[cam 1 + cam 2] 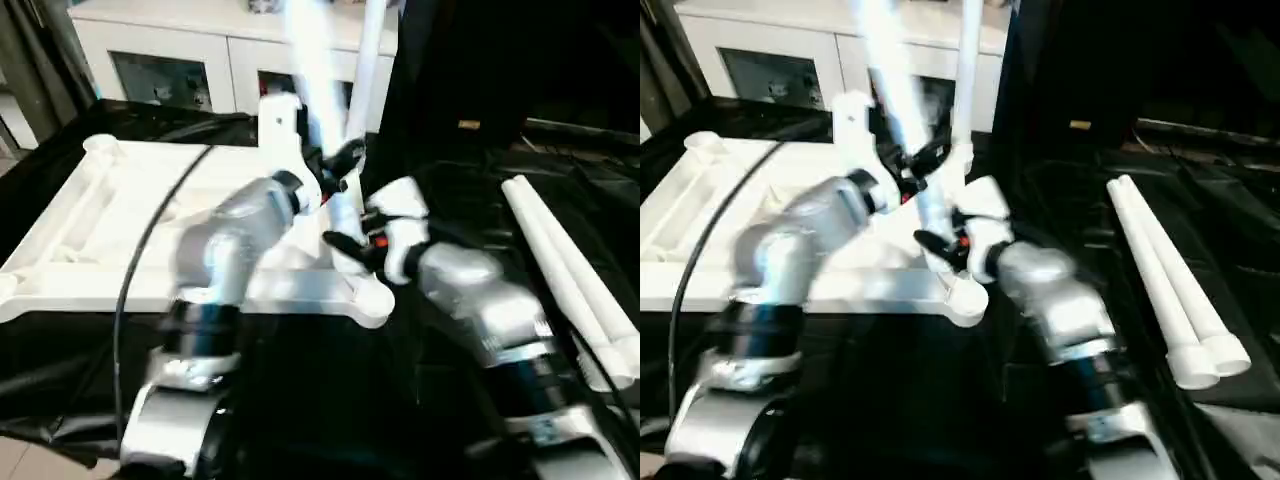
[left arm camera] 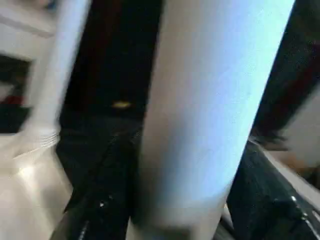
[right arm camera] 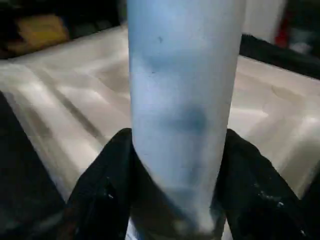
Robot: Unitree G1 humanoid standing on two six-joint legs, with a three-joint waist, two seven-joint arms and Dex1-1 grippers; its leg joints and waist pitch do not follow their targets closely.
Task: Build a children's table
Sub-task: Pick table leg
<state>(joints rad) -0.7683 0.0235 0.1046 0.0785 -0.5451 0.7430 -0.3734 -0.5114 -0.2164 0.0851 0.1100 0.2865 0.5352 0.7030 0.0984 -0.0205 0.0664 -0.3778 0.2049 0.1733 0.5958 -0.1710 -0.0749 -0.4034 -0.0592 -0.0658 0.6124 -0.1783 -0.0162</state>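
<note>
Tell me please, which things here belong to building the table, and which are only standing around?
For the job: tabletop, upside down; leg held by both grippers; leg already standing in the far corner; two spare legs lying at the right.

Just there: white cabinet; black cloth.

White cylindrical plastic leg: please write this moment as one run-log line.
held: white cylindrical plastic leg | by: left gripper, right gripper | over: white tabletop corner socket | spare legs: right
</note>
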